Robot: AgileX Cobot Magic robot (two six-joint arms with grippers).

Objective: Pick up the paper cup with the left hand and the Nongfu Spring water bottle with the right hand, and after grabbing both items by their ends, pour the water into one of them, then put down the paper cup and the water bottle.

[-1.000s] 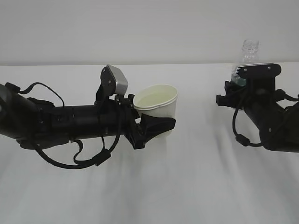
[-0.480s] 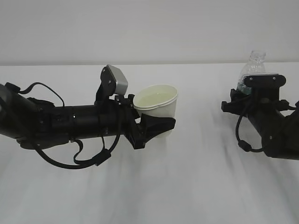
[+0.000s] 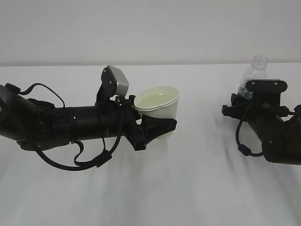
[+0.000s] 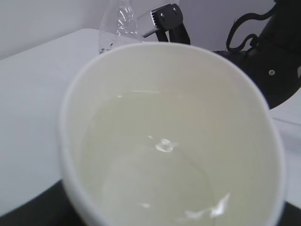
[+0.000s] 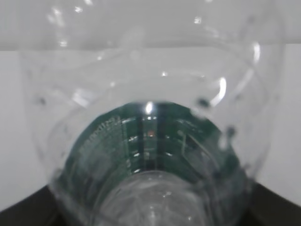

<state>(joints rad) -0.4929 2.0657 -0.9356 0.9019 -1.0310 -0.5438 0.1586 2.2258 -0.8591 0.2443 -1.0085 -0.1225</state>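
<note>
The white paper cup [image 3: 159, 104] stands upright in my left gripper [image 3: 159, 128], whose black fingers [image 3: 153, 129] are shut round its lower end. Clear water [image 4: 155, 160] lies in the cup [image 4: 169, 141]. The cup's base is clear of the table. At the right, my right gripper [image 3: 251, 96] is shut on the lower part of the Nongfu Spring water bottle [image 3: 255, 70], which stands upright with its open neck above the wrist plate. In the right wrist view the bottle [image 5: 150, 94] fills the frame, its green label [image 5: 155, 141] low in it.
A white table [image 3: 197, 188] runs to a pale wall behind. The right arm [image 4: 273, 56] and the bottle [image 4: 117, 23] show beyond the cup's rim in the left wrist view. Cables hang under both arms.
The right gripper has brought the bottle down a little and to the right, ending upright. The left arm and the cup have not moved.
</note>
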